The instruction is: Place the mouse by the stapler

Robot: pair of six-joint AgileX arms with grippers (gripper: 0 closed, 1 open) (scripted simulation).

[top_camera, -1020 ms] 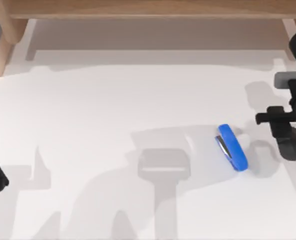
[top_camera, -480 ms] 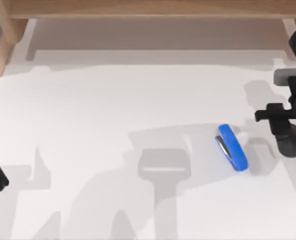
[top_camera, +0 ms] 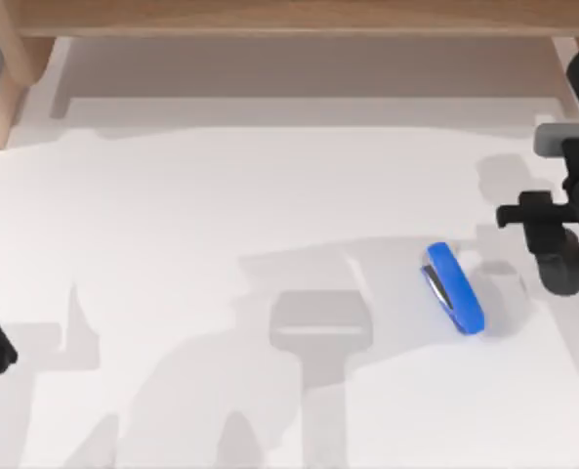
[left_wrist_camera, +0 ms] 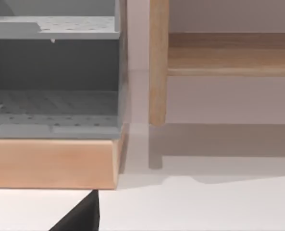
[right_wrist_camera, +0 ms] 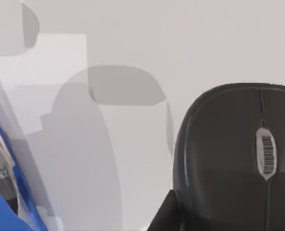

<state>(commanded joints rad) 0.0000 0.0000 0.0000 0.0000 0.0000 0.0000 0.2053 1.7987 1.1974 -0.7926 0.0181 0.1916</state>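
The desk is a wide white surface with a wooden shelf frame along its far edge and a grey-and-wood rack at the far left, so nearly all the open room lies left of and nearer than where I am working. My left arm sits parked at the desk's left edge, well apart from everything. My right gripper hangs at the far right of the desk, closed on the mouse, which the right wrist view shows as a dark rounded body held up close with white desk beneath it; judging by the shadow lying apart from it, the mouse is not yet down. The stapler lies on the desk just left of my gripper, slanting from far-left to near-right, its silver strip on the left side. To do this step well, I judge I should lower straight down onto the bare patch right of the stapler, keeping the mouse level and short of the blue body so I do not nudge it. The right edge of the desk is close, so I have little slack on that side; any correction ought to go leftward or nearer, and only then should I let go.
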